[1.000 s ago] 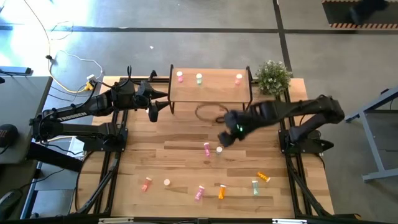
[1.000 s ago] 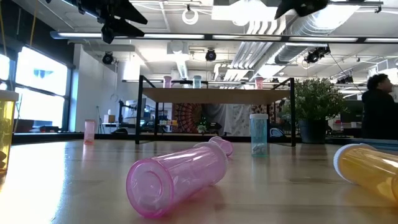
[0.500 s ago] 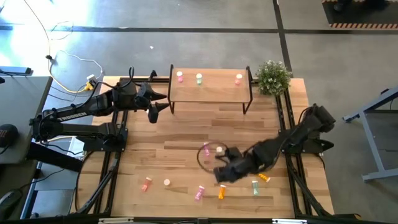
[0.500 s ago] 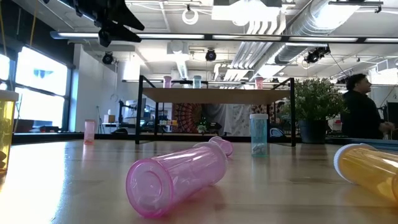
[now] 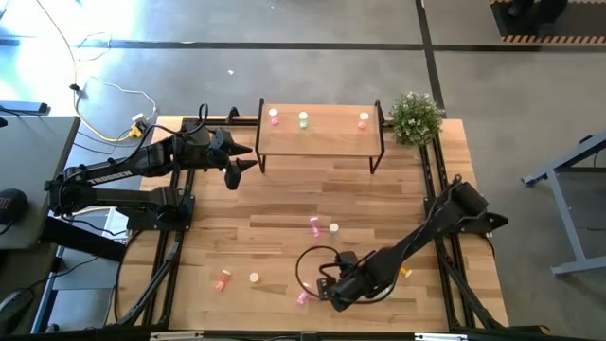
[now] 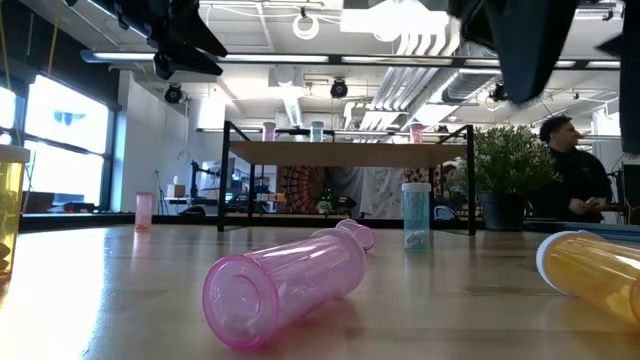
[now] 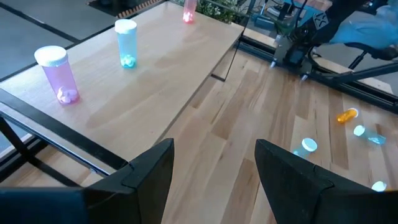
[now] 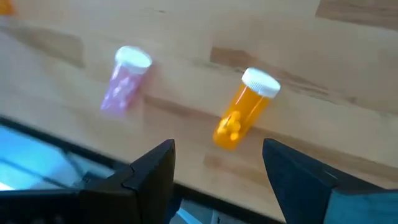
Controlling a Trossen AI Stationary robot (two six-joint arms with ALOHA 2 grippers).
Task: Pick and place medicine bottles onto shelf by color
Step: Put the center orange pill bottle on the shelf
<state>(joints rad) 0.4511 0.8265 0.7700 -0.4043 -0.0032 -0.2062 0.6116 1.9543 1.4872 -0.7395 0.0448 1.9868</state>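
Wooden tabletop [image 5: 284, 204] under workshop lights: your right gripper [image 8: 214, 180] hangs partly open and empty over the near edge, just above an orange bottle [image 8: 245, 109] lying on its side, with a pink bottle [image 8: 125, 79] lying near it. Line your fingers across the orange bottle's long axis, clear of the white cap, before closing. Far off, the shelf [image 5: 322, 137] holds three upright bottles. Your left gripper [image 7: 211, 180] waits open beside its left end.
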